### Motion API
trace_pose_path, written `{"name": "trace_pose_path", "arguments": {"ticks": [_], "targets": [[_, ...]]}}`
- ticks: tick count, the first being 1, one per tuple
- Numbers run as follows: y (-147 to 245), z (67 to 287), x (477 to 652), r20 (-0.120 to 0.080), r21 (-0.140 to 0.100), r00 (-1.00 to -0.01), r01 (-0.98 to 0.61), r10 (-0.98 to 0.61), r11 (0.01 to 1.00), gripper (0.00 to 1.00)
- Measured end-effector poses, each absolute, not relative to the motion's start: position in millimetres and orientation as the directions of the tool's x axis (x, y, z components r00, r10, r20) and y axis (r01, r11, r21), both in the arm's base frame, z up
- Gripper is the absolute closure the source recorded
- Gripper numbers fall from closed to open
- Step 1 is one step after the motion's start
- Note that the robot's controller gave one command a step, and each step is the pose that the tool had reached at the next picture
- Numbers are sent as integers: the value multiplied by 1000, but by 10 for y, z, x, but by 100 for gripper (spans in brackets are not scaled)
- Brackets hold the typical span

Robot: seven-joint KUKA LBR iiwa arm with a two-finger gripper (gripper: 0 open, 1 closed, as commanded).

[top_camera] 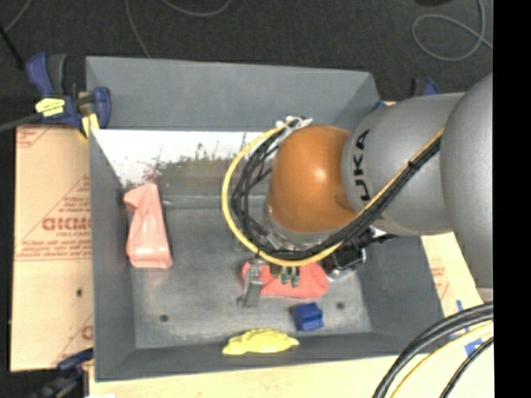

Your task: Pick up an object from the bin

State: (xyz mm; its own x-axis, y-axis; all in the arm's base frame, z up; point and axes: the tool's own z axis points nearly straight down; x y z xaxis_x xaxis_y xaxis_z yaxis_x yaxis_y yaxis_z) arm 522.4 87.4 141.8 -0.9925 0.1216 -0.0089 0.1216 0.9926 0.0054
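Partly under orange wrist cover: red lump; blue block nearby.

Single camera, set above the grey metal bin, is looking down and tilting somewhat to one side. The inner faces of the far and right walls are showing broadly, while the near wall is presenting little more than its rim. The whole bin is sitting within frame, with a margin of dark floor beyond it. The grey robot arm is entering from the right, standing nearer the lens. Its orange domed wrist cover is masking part of the bin's middle.
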Motion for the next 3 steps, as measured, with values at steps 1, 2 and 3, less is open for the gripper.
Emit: {"name": "trace_pose_path", "arguments": {"ticks": [1,2,3], "targets": [[530,1001,5222,0,0,-936,351,351,936,0],[380,794,5401,-4,0,-983,182,182,983,0],[332,858,5447,-6,1,-995,99,99,995,0]]}}
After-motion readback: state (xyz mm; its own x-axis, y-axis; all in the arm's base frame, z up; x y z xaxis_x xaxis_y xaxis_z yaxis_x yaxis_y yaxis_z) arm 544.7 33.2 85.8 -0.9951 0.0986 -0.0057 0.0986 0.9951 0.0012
